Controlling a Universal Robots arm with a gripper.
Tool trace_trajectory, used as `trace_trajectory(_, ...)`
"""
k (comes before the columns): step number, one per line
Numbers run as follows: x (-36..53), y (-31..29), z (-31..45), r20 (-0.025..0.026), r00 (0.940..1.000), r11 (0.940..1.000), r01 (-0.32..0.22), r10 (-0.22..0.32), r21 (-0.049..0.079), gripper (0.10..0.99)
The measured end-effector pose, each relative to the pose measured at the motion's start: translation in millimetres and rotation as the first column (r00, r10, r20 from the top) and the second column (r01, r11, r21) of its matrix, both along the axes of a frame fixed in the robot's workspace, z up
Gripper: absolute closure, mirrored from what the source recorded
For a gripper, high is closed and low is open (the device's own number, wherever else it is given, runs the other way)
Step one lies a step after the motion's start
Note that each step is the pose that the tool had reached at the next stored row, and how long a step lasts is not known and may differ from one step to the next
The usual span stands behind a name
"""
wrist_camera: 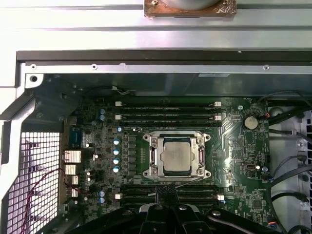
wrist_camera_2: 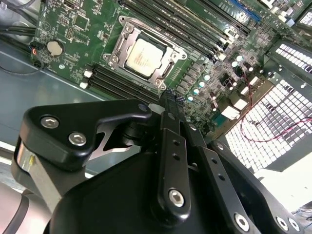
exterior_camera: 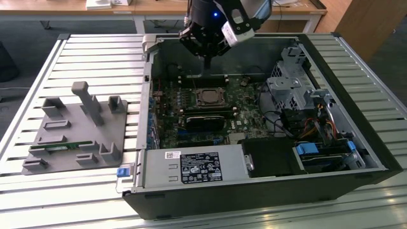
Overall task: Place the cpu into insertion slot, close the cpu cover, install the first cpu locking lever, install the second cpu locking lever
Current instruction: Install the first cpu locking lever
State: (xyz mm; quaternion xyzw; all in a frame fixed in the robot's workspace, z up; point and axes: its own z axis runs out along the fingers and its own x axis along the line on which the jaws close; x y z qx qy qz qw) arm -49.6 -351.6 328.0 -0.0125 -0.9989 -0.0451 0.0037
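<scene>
Silvery-tan metal: the top of the cpu [wrist_camera: 176, 155], a small flat square with a dull sheen.
Cpu place: it lay flat in the slot [wrist_camera: 148, 171], in the middle of the green board [wrist_camera: 234, 146], inside the open case [exterior_camera: 254, 191] on the slatted bench [exterior_camera: 38, 71].
Cover: the cover [wrist_camera: 154, 156], a thin silver frame, looked folded down around the cpu, with the chip showing through its window.
Lever: a thin lever [wrist_camera: 192, 179] ran off the slot's edge on the side towards my tips. I could not tell whether it was hooked.
End effector: my end effector [wrist_camera: 168, 191] hung above the board near the slot, touching nothing. Its tips were together, narrow, and it held nothing.
Exterior view: the end effector [exterior_camera: 205, 64] pointed straight down into the case, well above the cpu [exterior_camera: 208, 97].
Handling, cpu: I judged it light, stiff and thin. Its smooth top was likely slippery and its underside likely fragile. Two opposite edges were the place to hold it.
Handling, cover: I judged it springy sheet metal, best pushed on a frame bar and not on the chip.
Progress: as far as I could judge, the cpu was seated and the cover down, with the levers unsettled.
</scene>
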Motion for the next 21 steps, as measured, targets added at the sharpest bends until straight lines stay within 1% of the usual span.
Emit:
trace_trajectory(9, -1.6, 0.0, -0.5, 0.0003, 1.0000, 1.0000, 0.000, 0.000, 0.000, 0.980)
trace_trajectory(11, -2.9, 0.0, -2.1, 0.0004, 1.0000, 1.0000, 0.000, 0.000, 0.000, 0.980)
trace_trajectory(21, -5.0, 0.4, -3.8, 0.0005, 1.0000, 1.0000, 0.000, 0.000, 0.000, 0.980)
